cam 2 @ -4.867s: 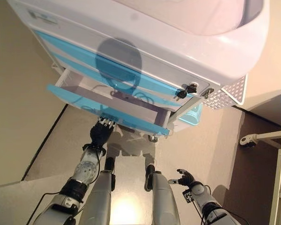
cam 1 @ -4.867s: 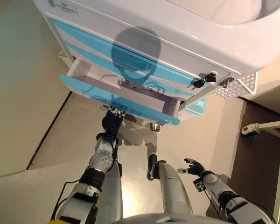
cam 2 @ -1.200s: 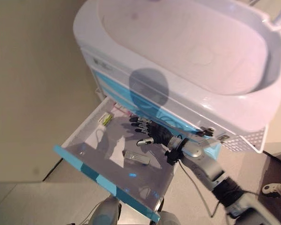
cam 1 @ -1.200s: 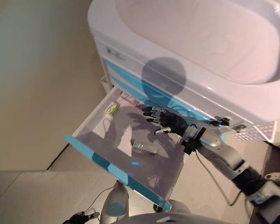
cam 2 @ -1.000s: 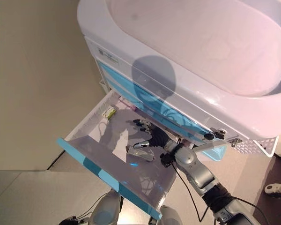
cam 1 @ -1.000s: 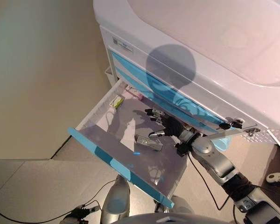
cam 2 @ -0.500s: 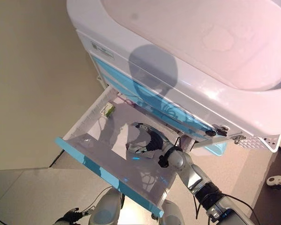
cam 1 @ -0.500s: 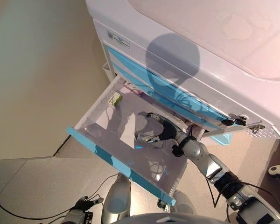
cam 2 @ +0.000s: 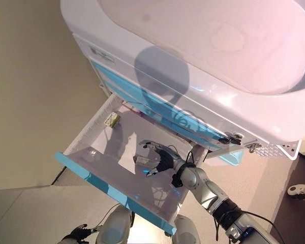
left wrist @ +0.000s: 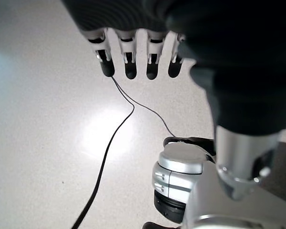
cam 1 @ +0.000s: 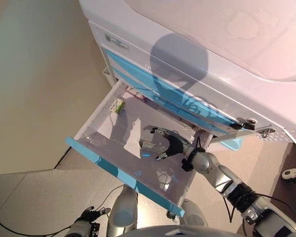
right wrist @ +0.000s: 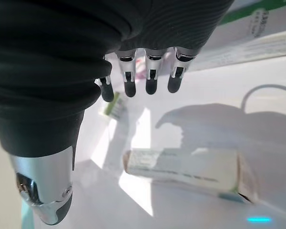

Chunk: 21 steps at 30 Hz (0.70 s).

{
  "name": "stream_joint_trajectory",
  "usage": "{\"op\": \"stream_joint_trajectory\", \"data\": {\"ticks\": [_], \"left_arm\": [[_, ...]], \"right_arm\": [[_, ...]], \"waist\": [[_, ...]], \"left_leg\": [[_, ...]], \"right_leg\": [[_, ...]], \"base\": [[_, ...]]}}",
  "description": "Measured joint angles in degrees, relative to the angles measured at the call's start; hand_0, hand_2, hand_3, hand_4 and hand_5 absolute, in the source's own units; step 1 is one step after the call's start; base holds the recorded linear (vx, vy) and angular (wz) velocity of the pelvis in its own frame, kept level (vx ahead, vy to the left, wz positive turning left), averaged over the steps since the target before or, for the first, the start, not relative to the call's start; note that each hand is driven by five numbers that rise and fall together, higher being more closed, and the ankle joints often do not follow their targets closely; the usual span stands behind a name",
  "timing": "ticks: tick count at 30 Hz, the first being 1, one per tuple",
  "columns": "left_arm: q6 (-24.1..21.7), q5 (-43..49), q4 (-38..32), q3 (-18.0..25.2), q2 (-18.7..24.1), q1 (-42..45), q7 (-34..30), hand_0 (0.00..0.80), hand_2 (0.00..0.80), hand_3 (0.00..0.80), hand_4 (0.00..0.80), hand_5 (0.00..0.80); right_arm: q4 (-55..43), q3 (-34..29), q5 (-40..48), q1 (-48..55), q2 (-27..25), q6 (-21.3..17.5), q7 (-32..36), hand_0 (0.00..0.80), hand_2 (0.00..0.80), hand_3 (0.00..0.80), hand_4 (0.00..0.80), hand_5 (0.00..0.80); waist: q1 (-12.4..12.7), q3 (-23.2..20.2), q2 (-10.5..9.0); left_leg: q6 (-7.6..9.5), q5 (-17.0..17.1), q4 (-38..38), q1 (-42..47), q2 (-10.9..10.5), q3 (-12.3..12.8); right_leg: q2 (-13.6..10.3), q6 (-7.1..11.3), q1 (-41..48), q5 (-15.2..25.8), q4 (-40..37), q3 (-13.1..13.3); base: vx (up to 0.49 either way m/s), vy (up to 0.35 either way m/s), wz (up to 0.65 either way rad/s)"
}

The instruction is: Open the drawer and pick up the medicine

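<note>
Left eye view: the drawer (cam 1: pixel 99 129) of the white-and-blue cart (cam 1: pixel 197 59) stands pulled fully out. The right hand (cam 1: pixel 171 146) hangs inside it, fingers spread and slightly bent, thumb apart, holding nothing. The medicine box (cam 1: pixel 149 146) lies flat on the drawer floor just beside the fingertips; contact cannot be confirmed. A small green-and-white packet (cam 1: pixel 119 105) sits well apart near the back left corner. The left hand (cam 1: pixel 90 216) shows low near the floor, idle.

Right eye view: same layout. The box lies between fingers and thumb of the right hand, long side across the palm. Opening is done; grasp is the step in hand.

Left wrist view: left hand fingers (left wrist: pixel 128 62) hang straight and relaxed over bare floor, empty.

Right wrist view: the box (right wrist: pixel 188 171) lies below the fingertips (right wrist: pixel 129 82), thumb (right wrist: pixel 45 186) off to one side, clear gap all round.

Judgement: lower the palm until the fingertips reach the drawer floor past the far long edge, bring the thumb to the near edge, then close across the narrow width. A flat light box may slide on the smooth floor, so close slowly and lift straight up, clear of the drawer above.
</note>
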Motion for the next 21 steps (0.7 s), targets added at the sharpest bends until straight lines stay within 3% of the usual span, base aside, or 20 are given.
{"op": "stream_joint_trajectory", "data": {"ticks": [8,16,17,18,19,21], "left_arm": [[0.15,-1.17,-0.19,-1.43,-0.45,-0.86,0.85,0.000,0.000,0.000,0.000,0.000],[-0.39,-2.25,0.02,-1.66,-0.53,-0.94,1.37,0.000,0.000,0.000,0.000,0.000],[-0.39,-2.27,0.02,-1.71,-0.56,-0.94,1.39,0.000,0.000,0.000,0.000,0.000],[-0.39,-2.27,0.09,-2.20,-0.54,-0.93,1.54,0.000,0.000,0.000,0.000,0.000],[-0.40,-2.28,0.11,-2.65,-0.52,-0.94,1.56,0.000,0.000,0.000,0.000,0.000],[-0.56,-2.29,0.08,-3.48,-0.69,-1.04,1.57,0.000,0.000,0.000,0.000,0.000]], "right_arm": [[17.73,5.99,-7.32,-4.29,6.15,0.24,-2.95,0.000,0.000,0.000,0.000,0.000],[21.25,7.84,-12.16,-7.35,7.01,0.21,-6.92,0.000,0.000,0.000,0.000,0.000],[21.63,7.93,-12.45,-7.36,7.31,0.19,-7.19,0.223,0.223,0.223,0.223,0.223],[23.02,8.00,-12.73,-8.01,8.21,0.08,-8.39,0.530,0.530,0.530,0.530,0.530],[23.66,8.01,-13.03,-8.39,8.35,0.11,-8.83,0.530,0.530,0.530,0.530,0.530],[26.38,8.19,-13.59,-9.55,9.97,0.42,-10.04,0.618,0.618,0.618,0.618,0.618]], "waist": [[0.02,0.32,0.57],[0.33,0.71,1.24],[0.36,0.73,1.28],[0.33,0.72,1.31],[0.27,0.72,1.31],[0.34,0.70,1.47]], "left_leg": [[-0.02,0.02,-0.27,-0.03,0.64,1.31],[-0.08,0.05,-0.29,-0.12,0.63,1.01],[-0.08,0.05,-0.29,-0.14,0.61,0.99],[-0.08,0.06,-0.29,-0.14,0.59,0.92],[-0.08,0.06,-0.29,-0.14,0.59,0.89],[-0.09,0.06,-0.29,-0.15,0.58,0.75]], "right_leg": [[0.25,-0.04,-1.81,0.01,1.15,2.24],[0.32,-0.13,-1.73,-0.04,1.15,2.12],[0.32,-0.13,-1.71,-0.04,1.15,2.10],[0.31,-0.13,-1.58,-0.04,1.16,2.05],[0.31,-0.14,-1.53,-0.04,1.16,2.04],[0.31,-0.14,-1.47,-0.05,1.16,1.90]], "base": [[-0.039,0.000,-0.15],[0.000,0.000,0.00],[0.000,0.000,0.00],[0.000,0.000,0.00],[0.000,0.000,0.00],[0.003,0.000,0.02]]}}
